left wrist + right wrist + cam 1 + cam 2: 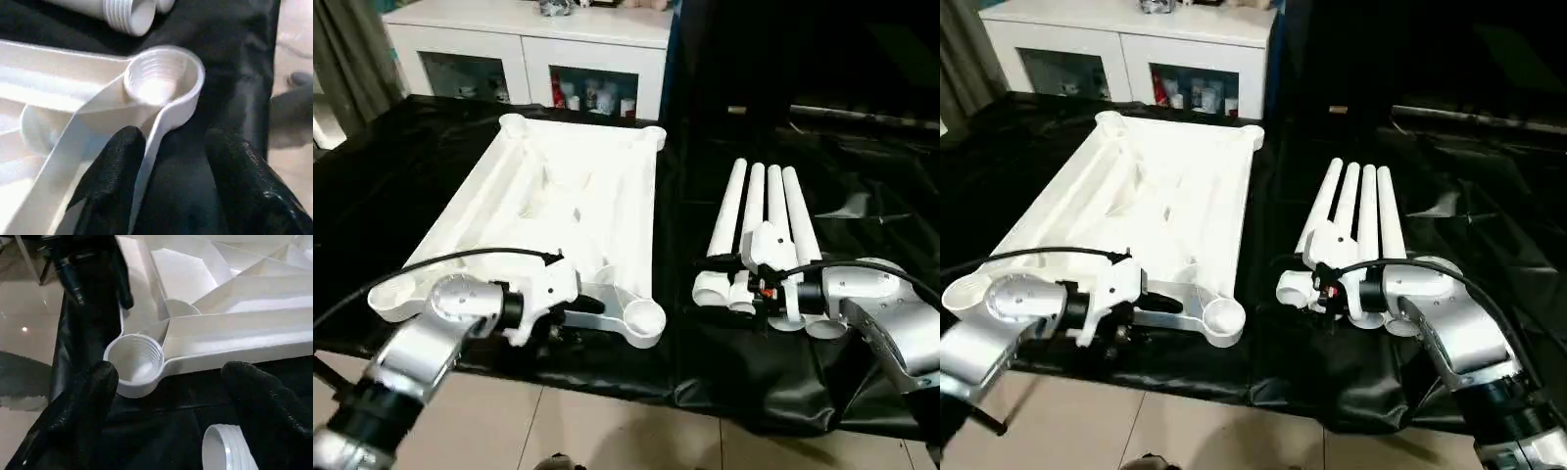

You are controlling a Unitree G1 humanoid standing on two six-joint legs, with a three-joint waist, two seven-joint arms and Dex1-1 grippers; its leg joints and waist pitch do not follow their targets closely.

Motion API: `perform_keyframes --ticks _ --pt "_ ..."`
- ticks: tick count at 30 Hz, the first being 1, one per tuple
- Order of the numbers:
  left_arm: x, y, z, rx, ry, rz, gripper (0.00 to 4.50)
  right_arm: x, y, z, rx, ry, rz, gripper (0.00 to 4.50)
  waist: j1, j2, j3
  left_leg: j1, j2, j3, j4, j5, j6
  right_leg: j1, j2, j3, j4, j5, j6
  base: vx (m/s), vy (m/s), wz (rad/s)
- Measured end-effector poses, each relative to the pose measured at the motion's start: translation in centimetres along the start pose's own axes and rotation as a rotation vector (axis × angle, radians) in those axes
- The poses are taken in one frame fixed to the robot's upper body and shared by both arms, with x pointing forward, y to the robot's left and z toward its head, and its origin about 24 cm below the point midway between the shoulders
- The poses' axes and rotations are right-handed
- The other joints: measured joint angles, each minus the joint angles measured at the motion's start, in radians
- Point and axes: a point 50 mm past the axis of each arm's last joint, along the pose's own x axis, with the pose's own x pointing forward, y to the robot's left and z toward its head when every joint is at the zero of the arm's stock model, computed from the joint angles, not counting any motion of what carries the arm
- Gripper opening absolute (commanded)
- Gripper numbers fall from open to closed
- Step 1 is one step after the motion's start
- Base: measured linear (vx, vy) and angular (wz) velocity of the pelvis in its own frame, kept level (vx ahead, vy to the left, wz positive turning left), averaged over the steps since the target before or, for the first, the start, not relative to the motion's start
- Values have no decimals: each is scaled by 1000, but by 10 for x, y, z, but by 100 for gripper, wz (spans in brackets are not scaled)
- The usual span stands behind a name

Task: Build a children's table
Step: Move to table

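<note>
Table top (558, 206) upside down on black cloth (705, 362), ribbed underside up; near socket (161, 81) empty. Four legs (764, 220) bundled at 3 o'clock. Left gripper (171, 196) spread astride near rim, gripping nothing. Right gripper (171, 411) wide apart, empty, above thread ends. Step judged: first leg pickup; next, closing on the near rim.
</note>
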Motion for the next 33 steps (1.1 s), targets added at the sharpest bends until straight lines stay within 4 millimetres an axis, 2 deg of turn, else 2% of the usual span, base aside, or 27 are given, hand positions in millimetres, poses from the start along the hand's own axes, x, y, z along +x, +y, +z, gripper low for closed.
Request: perform_keyframes --ticks 2,7,11,13,16,19,21,23,27,33 --pt "-2 3 -1 4 16 -3 210 1 2 2 -12 -2 10 383 1 0 0 1 0 1 0 0 0 0 0 0 0 0 0 0 0 0" --pt "-4 9 -8 34 82 -34 167 2 9 1 -6 10 48 383 6 0 0 1 1 4 0 0 0 0 -1 2 2 5 -8 0 0 0" --pt "-6 9 -15 41 129 -64 130 2 10 0 -2 13 51 383 7 1 -1 3 7 12 0 1 0 0 -1 1 4 11 -17 29 -4 0" --pt "-5 8 -16 52 140 -77 126 2 10 0 -3 13 51 383 7 1 -1 3 11 15 0 2 -2 -1 0 -1 5 10 -16 63 -9 -1" --pt "-4 11 -14 67 134 -80 86 2 11 0 3 16 49 383 7 2 -1 3 19 24 0 3 -1 -1 1 -2 5 6 -14 41 -3 -2" --pt "-3 14 -13 66 131 -73 75 2 10 -1 4 19 44 383 7 2 -1 3 21 28 0 3 -1 -2 1 -2 4 5 -15 0 0 0" --pt "-3 15 -14 60 131 -68 44 2 10 -1 4 19 40 383 6 2 -1 3 21 29 0 3 -1 -2 1 -1 4 5 -15 0 0 0" --pt "-3 15 -14 58 131 -70 44 3 10 -1 3 19 38 383 6 2 -1 4 21 30 0 3 -1 -2 1 -1 5 5 -15 0 0 0" --pt "-2 18 -15 58 126 -70 10 5 10 0 4 9 29 383 2 2 -1 6 22 30 0 3 -1 -2 1 -1 6 5 -15 0 0 0" --pt "-10 29 -20 47 138 -20 3 8 7 5 -7 -6 21 383 -2 2 -1 7 23 30 -1 4 -3 -3 1 -2 9 5 -15 0 0 0"
